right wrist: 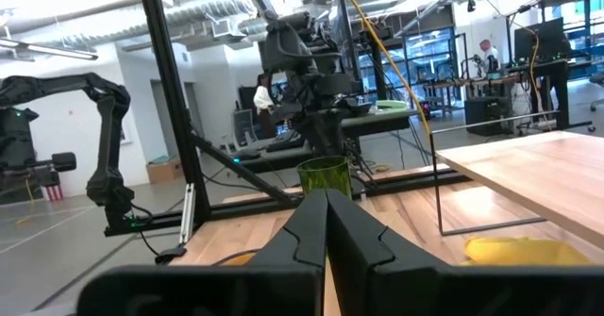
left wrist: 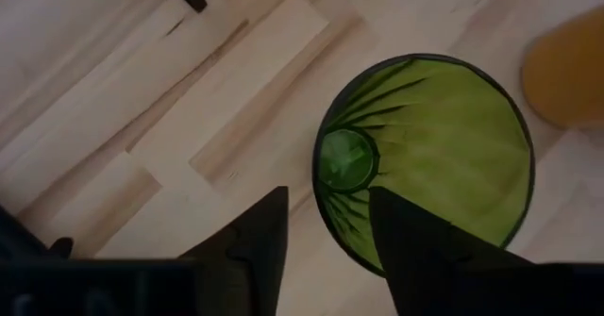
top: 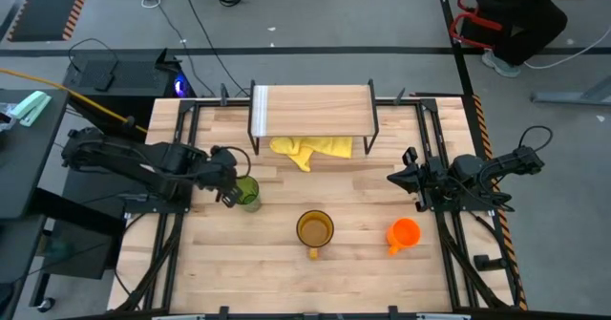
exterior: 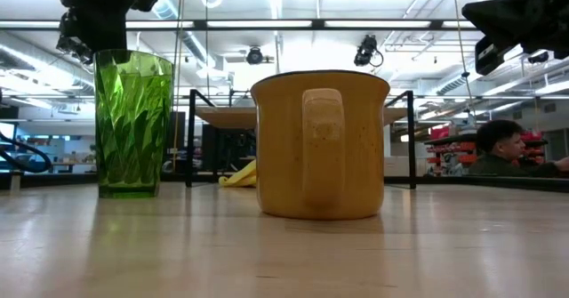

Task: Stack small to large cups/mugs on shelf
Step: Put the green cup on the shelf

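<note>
The olive-green tumbler stands upright on its base left of the table's middle. My left gripper is open just over the tumbler's left rim, one finger above the hollow and one outside; I see no touch. The amber mug stands near the front middle, its handle toward the near edge. The small orange mug stands to its right. The shelf stands at the far middle with nothing on its top board. My right gripper is shut and hovers well beyond the orange mug.
A yellow cloth lies under the shelf's near edge. Black frame rails run along both table sides. Bare tabletop lies between the mugs and the shelf. A person sits beyond the table; another is at the far right.
</note>
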